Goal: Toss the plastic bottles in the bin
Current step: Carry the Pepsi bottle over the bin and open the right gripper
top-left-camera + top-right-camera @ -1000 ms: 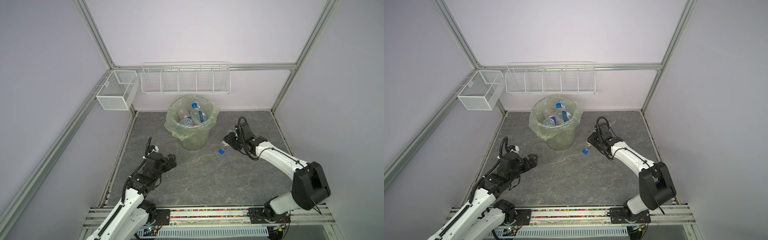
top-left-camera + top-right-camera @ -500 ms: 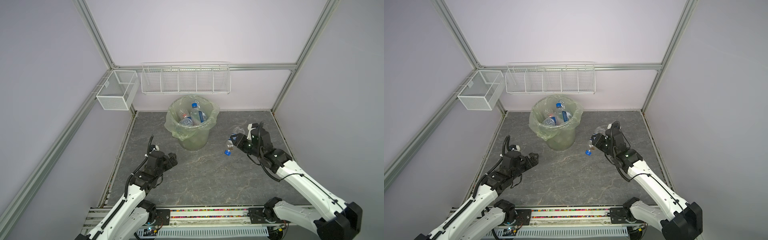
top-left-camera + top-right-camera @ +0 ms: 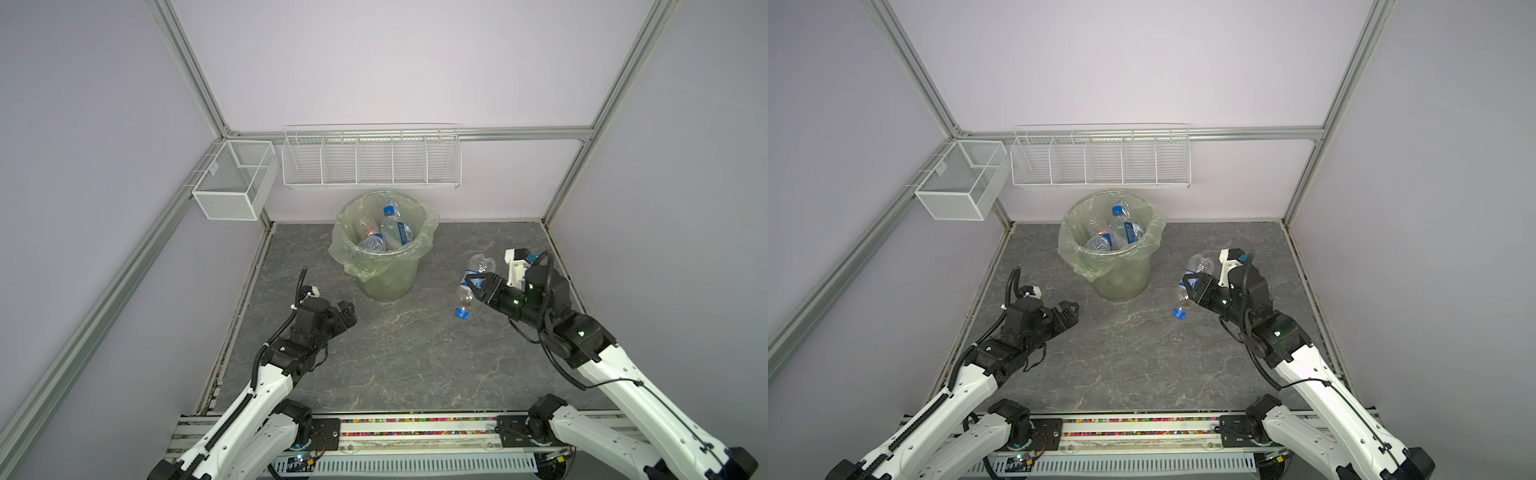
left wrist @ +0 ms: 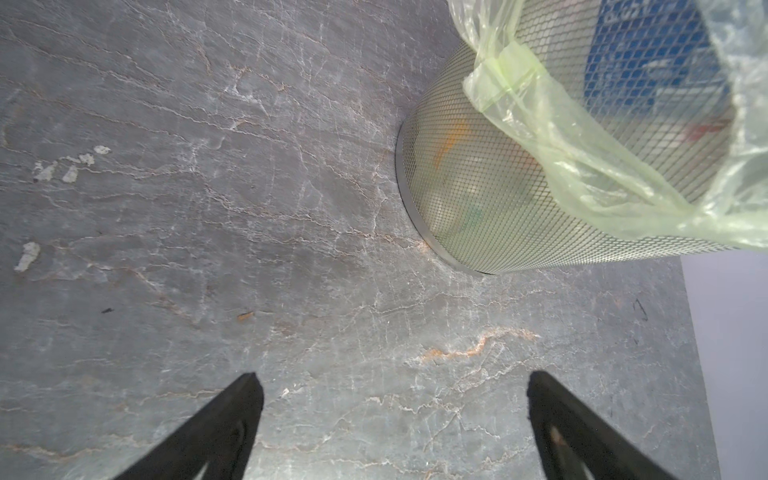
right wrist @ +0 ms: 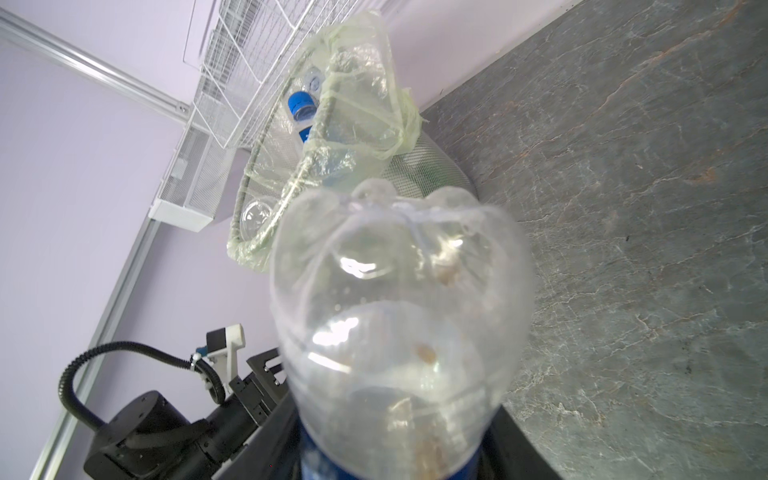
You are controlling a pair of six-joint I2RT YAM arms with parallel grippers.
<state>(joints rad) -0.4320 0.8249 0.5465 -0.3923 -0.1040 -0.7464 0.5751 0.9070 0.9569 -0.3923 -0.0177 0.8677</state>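
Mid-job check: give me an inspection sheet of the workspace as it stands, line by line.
Surface: grey stone-patterned table, a few pale flecks; no bottle seen lying on it.
Job's things: bin with a green bag holds several bottles; one clear bottle is held tilted, cap down, right of the bin.
Clutter: nothing seen.
Grippers: right gripper shut on the clear bottle at its blue label; left gripper open, empty.
Cables: black hoses loop at both wrists, apart from the bin.
Surroundings: white wire baskets on the wall, nothing seen inside; metal frame; lilac walls.
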